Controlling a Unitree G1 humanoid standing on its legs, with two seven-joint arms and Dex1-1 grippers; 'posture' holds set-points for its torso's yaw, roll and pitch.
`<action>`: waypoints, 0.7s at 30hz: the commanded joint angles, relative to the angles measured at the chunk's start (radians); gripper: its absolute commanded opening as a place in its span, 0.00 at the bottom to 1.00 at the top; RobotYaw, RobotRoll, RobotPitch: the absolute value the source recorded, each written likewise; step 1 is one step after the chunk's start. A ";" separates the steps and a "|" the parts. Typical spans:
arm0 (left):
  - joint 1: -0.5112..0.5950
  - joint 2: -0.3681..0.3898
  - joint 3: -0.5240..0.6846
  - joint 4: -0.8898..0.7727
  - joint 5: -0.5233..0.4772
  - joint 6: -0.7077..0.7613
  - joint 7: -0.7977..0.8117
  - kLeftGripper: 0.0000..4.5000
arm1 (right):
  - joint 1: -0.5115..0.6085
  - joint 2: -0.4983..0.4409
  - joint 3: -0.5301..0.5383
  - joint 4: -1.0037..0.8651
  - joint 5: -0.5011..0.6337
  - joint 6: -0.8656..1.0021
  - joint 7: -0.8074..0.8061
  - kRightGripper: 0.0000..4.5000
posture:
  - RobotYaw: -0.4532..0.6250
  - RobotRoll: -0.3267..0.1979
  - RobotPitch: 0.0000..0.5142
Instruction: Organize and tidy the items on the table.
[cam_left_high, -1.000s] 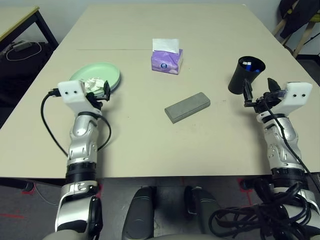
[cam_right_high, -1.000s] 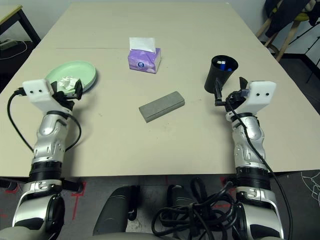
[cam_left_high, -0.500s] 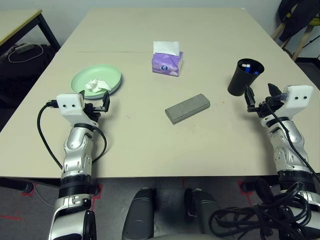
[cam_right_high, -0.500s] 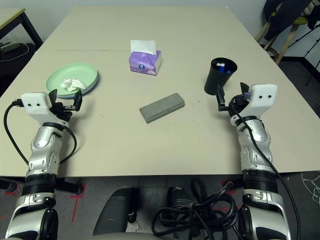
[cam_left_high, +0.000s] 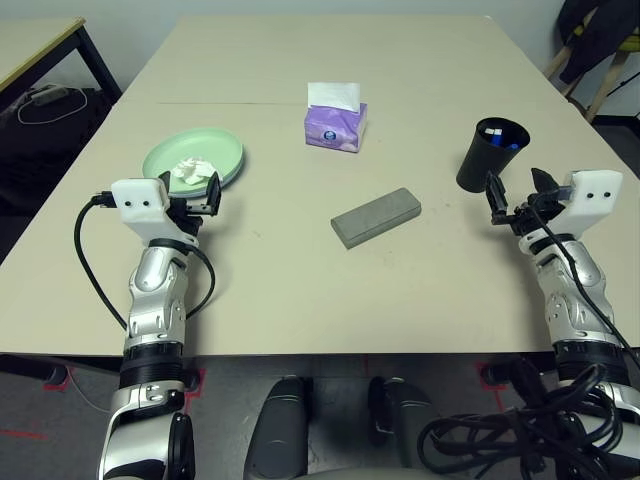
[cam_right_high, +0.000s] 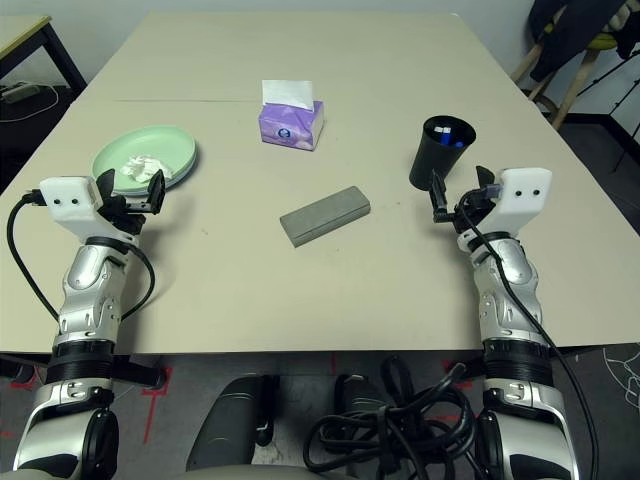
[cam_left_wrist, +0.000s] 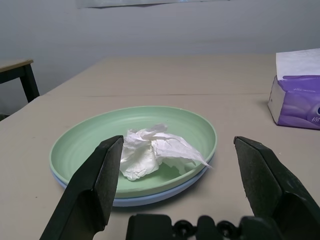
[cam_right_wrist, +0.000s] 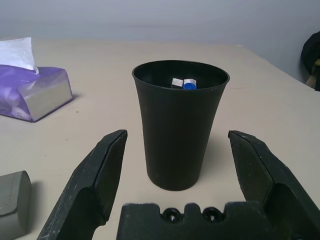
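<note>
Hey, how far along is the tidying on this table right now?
Looks mostly done: pens stand in the black cup, the mint plate sits stacked on a blue one, and the glasses case lies shut. Nothing is in hand; the left pincer and right pincer are open and empty. Possibly left: the crumpled tissue on the plate.

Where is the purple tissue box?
The purple tissue box stands upright near the middle of the table, farther from the robot than the grey glasses case, between the green plate and black cup.
</note>
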 joint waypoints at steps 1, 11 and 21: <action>-0.018 0.013 -0.004 0.010 0.004 0.014 -0.002 1.00 | -0.004 0.005 0.003 -0.008 0.004 0.007 -0.008 0.99 | 0.53 0.62 0.22; -0.043 0.002 -0.016 0.029 0.007 0.013 -0.005 1.00 | -0.005 0.006 0.002 -0.018 0.003 0.008 -0.014 0.99 | 0.51 0.62 0.20; -0.066 0.008 -0.022 0.045 0.008 0.011 -0.010 1.00 | -0.012 0.013 0.008 -0.014 0.002 0.006 -0.018 0.99 | 0.52 0.62 0.20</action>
